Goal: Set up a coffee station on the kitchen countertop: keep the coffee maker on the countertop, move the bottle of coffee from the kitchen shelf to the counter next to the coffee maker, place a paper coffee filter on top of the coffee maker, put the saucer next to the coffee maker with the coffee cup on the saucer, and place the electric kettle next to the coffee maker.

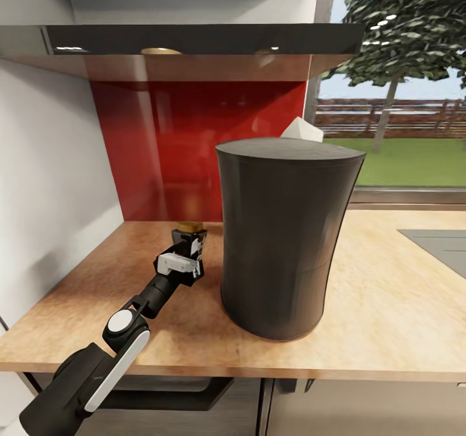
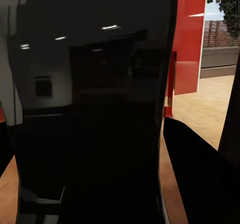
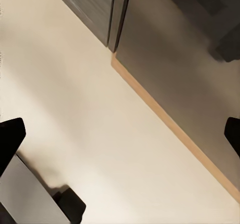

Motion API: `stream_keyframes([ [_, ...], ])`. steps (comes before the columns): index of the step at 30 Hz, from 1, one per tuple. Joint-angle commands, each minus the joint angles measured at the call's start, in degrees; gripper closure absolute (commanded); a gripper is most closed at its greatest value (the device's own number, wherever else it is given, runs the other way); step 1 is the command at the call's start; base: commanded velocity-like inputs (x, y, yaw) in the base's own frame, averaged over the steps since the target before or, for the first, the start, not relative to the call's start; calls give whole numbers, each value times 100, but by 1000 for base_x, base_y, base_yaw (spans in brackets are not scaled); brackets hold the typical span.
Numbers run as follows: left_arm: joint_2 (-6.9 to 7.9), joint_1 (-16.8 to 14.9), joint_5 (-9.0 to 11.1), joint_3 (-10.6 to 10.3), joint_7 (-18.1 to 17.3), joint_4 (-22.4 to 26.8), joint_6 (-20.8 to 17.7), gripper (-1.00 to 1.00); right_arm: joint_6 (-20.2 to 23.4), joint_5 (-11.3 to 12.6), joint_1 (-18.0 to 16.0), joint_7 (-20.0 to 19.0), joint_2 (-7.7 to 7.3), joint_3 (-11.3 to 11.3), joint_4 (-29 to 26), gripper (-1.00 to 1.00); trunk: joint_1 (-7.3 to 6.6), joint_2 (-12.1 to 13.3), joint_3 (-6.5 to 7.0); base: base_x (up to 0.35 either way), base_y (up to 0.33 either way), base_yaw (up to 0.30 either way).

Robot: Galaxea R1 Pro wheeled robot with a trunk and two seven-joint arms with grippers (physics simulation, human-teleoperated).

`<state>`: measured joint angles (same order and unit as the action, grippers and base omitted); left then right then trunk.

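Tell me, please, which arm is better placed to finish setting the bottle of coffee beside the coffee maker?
Left. Its gripper is closed around the bottle of coffee on the kitchen countertop, just left of the coffee maker. The right gripper points at the floor.

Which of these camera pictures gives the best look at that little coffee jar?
The head view: the bottle of coffee stands on the countertop beside the coffee maker, gripped by the left gripper. The left wrist view shows its dark glass too close to recognise.

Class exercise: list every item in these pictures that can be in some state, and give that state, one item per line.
coffee maker: upright on the kitchen countertop
paper coffee filter: on top of the coffee maker
bottle of coffee: upright on the countertop, lid on
left gripper: shut on the bottle
right gripper: open, holding nothing
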<state>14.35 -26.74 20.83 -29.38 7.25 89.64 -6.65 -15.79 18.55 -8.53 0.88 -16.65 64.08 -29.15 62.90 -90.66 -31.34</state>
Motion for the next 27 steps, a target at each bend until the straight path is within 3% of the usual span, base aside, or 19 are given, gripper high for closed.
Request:
stream_keyframes([
  [1,7,-7,44,-19,48,10,-20,100,-20,61,-9,9,-5,43,-3,-100,0,-4,-15,0,0,0],
  [27,7,-7,44,-37,48,10,-21,100,-20,61,-9,9,-5,43,-3,-100,0,-4,-150,0,0,0],
])
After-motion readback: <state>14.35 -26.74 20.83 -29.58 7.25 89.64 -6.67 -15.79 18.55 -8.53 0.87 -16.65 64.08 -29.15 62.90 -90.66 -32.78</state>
